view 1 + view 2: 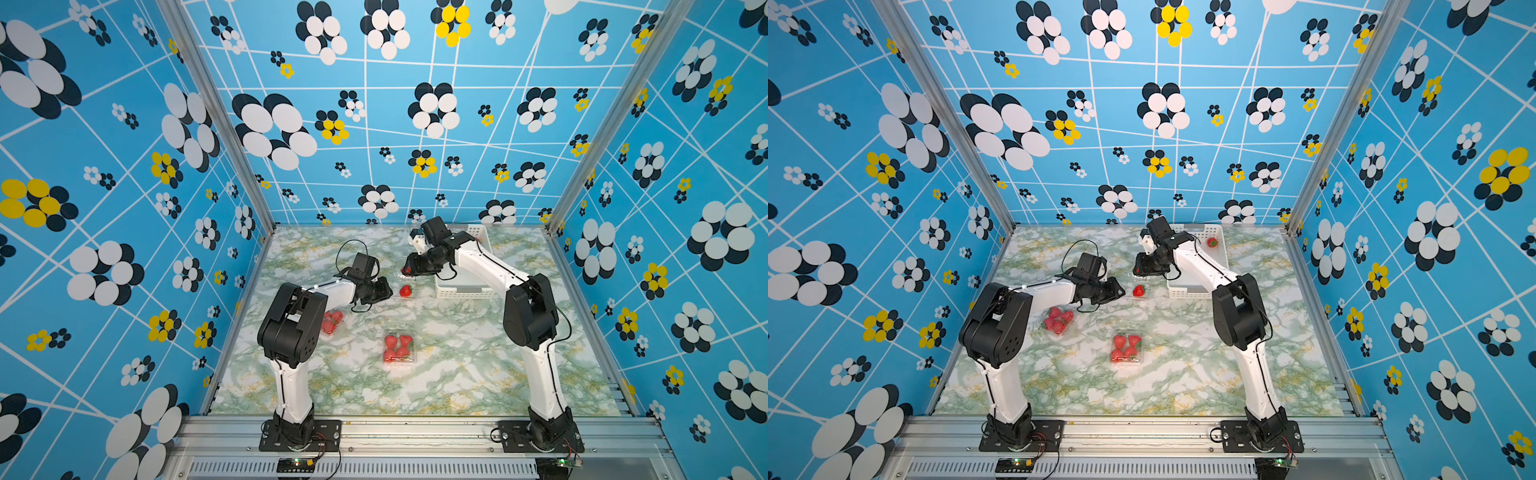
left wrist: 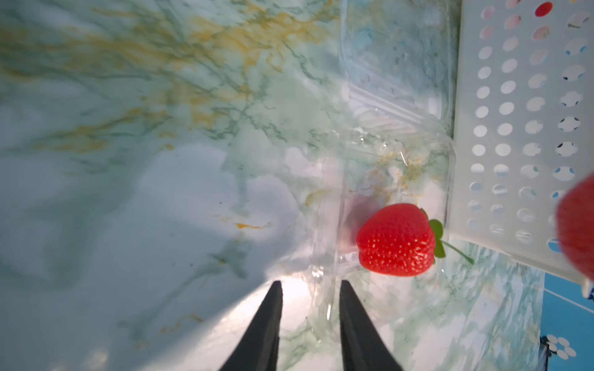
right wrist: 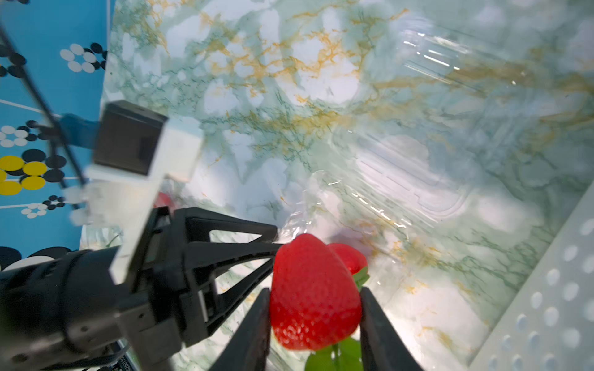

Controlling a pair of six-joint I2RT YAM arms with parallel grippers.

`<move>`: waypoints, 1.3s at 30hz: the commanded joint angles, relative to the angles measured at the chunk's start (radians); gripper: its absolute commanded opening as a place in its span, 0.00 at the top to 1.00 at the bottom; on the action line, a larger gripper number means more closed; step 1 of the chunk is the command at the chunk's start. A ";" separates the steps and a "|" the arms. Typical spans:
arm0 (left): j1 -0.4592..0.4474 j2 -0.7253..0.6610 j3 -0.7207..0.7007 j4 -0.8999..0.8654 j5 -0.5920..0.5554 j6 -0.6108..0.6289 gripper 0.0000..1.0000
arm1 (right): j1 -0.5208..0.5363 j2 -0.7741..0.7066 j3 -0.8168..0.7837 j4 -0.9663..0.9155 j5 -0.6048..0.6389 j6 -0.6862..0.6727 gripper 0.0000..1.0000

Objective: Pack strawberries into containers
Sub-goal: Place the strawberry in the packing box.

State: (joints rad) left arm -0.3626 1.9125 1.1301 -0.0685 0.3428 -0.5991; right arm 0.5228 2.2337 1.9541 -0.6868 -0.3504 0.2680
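Observation:
A clear container lies open on the marble table beside the white basket, with one strawberry in it, also seen in both top views. My left gripper is open, and the container's thin near rim stands between its fingers. My right gripper is shut on a strawberry and hovers just above that container. Two more containers hold several strawberries each: one mid-table, one half hidden under my left arm.
The white perforated basket stands at the back right under my right arm, with one strawberry in it. Patterned blue walls close the table on three sides. The two grippers are close together near the open container.

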 commanded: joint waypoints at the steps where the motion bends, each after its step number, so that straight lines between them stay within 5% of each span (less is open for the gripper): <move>1: 0.005 -0.056 -0.005 0.026 -0.022 0.000 0.63 | 0.013 0.043 0.004 -0.007 -0.012 0.007 0.84; 7: 0.005 -0.057 -0.008 0.040 -0.018 -0.001 0.60 | 0.027 0.068 -0.010 -0.001 -0.010 0.013 0.83; 19: 0.015 -0.118 -0.043 0.079 -0.024 -0.013 0.58 | 0.036 0.075 0.016 -0.053 0.044 0.006 0.45; 27: 0.013 -0.138 -0.034 0.095 -0.018 -0.005 0.51 | 0.029 0.002 0.053 -0.082 0.135 -0.052 0.42; 31: -0.010 -0.101 0.064 0.048 -0.018 0.032 0.50 | -0.021 -0.025 0.102 -0.073 0.281 -0.072 0.42; 39: -0.072 0.072 0.335 -0.016 -0.004 0.055 0.48 | -0.219 0.142 0.335 -0.100 0.272 -0.080 0.43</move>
State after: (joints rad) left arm -0.4088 1.9202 1.3972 -0.0360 0.3283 -0.5751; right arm 0.3515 2.2951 2.2276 -0.7589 -0.1093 0.2005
